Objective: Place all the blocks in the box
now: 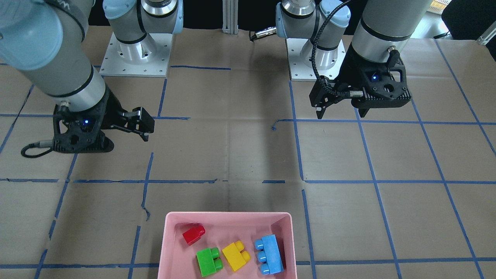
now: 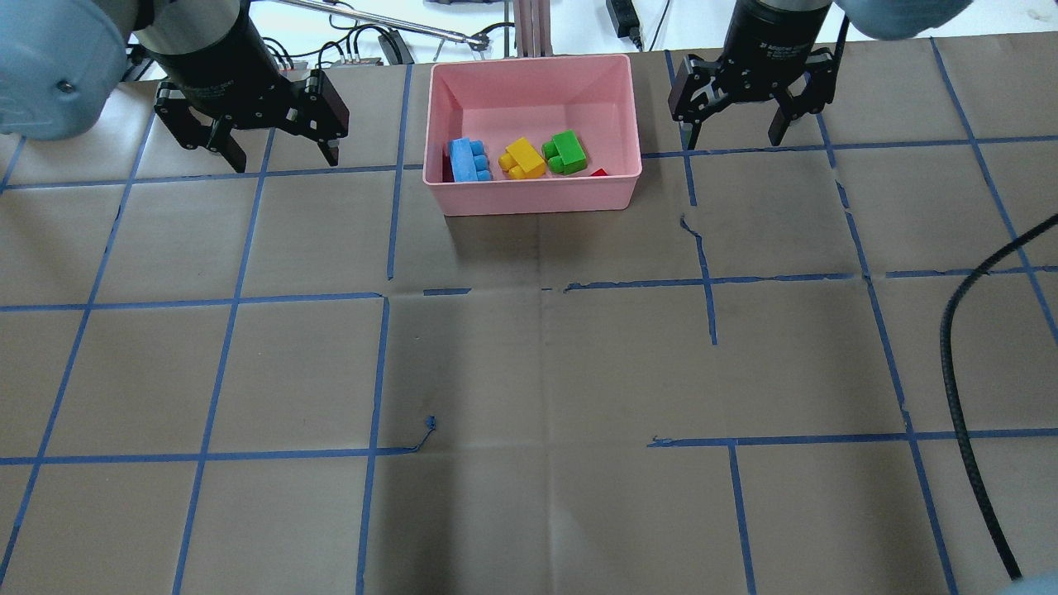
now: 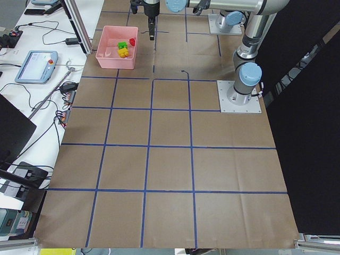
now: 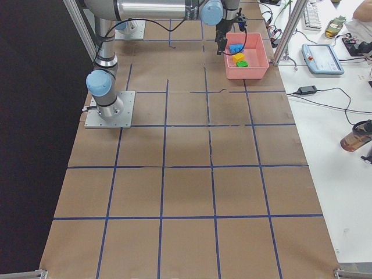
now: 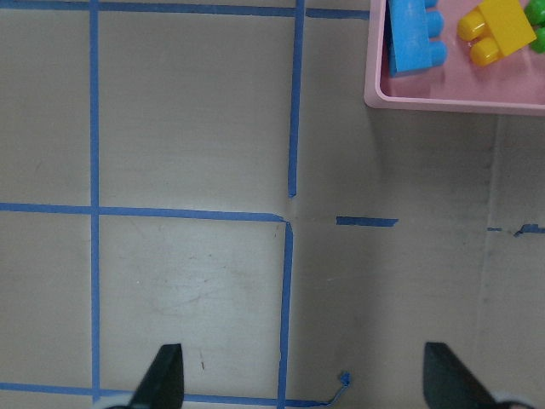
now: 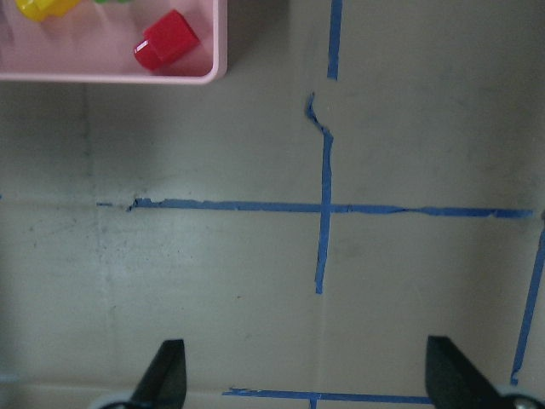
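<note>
Your left pincer (image 2: 283, 157) and right pincer (image 2: 731, 139) hang spread, empty; you risk only nudging the box (image 2: 529, 202) between them, spilling blocks (image 2: 522, 157).

overhead: I see only a sliver of the red block (image 2: 598, 172) over the box (image 2: 537, 194) wall | left wrist: green block (image 5: 541, 36) cut by edge
</note>
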`<state>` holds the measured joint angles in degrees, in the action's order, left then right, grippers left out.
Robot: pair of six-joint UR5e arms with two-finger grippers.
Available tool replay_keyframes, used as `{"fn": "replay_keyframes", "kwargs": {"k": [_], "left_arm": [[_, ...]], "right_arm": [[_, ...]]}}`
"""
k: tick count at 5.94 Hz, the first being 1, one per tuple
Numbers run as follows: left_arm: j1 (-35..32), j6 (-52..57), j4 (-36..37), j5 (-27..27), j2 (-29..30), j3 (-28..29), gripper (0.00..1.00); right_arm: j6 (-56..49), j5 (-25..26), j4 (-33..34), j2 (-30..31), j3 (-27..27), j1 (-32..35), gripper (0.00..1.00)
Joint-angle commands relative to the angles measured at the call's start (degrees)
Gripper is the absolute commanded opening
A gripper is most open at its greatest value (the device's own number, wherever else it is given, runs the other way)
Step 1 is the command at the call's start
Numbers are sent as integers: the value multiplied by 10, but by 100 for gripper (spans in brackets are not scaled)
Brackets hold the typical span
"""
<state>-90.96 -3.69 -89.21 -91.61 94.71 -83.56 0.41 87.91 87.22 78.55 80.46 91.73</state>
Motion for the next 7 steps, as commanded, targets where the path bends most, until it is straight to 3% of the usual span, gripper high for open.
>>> {"fn": "replay_keyframes", "kwargs": {"k": [1,7], "left_arm": [[0,0,-3,-1,-3,1,99],[1,0,-20,-7,-22,-4,99]], "right_arm": [[20,18,6,73,65,1,100],[20,23,3,69,52,2,100]]}}
